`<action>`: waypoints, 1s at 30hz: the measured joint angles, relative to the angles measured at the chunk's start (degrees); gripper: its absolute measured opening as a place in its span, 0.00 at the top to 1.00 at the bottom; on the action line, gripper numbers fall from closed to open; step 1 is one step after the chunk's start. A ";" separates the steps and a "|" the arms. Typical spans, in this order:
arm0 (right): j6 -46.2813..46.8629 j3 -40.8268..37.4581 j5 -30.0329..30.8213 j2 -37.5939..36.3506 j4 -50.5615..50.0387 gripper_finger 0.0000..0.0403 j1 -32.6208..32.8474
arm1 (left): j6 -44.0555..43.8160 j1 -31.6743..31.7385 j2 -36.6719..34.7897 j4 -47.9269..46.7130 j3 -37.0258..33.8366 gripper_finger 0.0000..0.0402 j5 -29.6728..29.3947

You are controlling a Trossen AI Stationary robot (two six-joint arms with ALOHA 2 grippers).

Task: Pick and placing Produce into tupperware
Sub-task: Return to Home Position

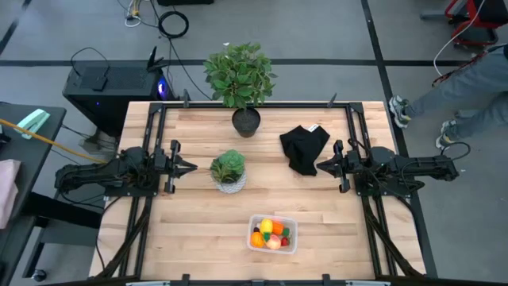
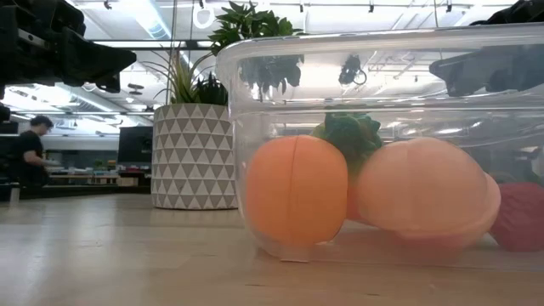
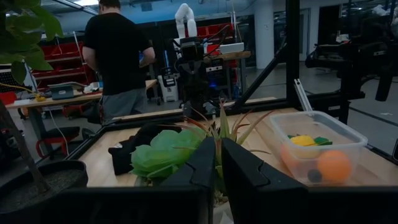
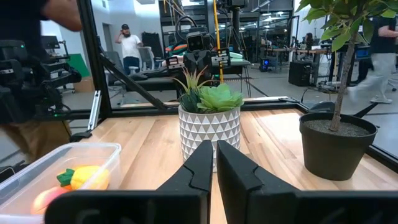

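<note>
Produce (image 1: 271, 233) lies gathered inside the clear tupperware (image 1: 273, 216) toward the front edge of the bench (image 1: 190, 230), on the side away from the tall plant, between the two arms and well apart from both. From bench height I can make out an orange ball (image 2: 295, 191), a peach-coloured piece (image 2: 421, 191), a leafy green top (image 2: 348, 136) behind them and a red strawberry (image 2: 520, 217) off to one side; the left wrist view adds a yellow piece (image 3: 303, 140) on top. No loose produce shows anywhere on the boards, so I judge the sorting finished and the step in hand to be parking the arms. The left claw (image 1: 193, 167) hangs empty with its fingers pressed together, pointing at the succulent in its white pot (image 1: 228, 173) just beside it. The right claw (image 1: 320, 166), likewise closed up and holding nothing, sits at the edge of the black cloth (image 1: 304, 147). Both arms look folded low, each on its own side. To finish well, I'd say each arm should settle slowly with its fingers together, clear of the succulent's leaves and the cloth so nothing gets snagged. Neither should swing toward the tupperware or the black pot (image 1: 246, 121) at the far side.
</note>
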 joint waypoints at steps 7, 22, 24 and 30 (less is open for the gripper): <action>0.00 0.02 -0.02 -0.02 0.00 0.93 0.00 | 0.00 0.00 0.00 0.00 0.00 0.93 0.00; 0.00 0.02 -0.02 -0.01 0.00 0.93 0.00 | 0.02 -0.01 0.00 0.00 0.00 0.91 0.01; 0.00 0.02 -0.02 -0.01 0.00 0.93 0.01 | 0.02 -0.02 0.02 0.00 0.01 0.91 0.00; 0.00 0.02 -0.02 0.00 0.00 0.93 0.01 | 0.02 -0.02 0.02 0.01 -0.01 0.93 0.01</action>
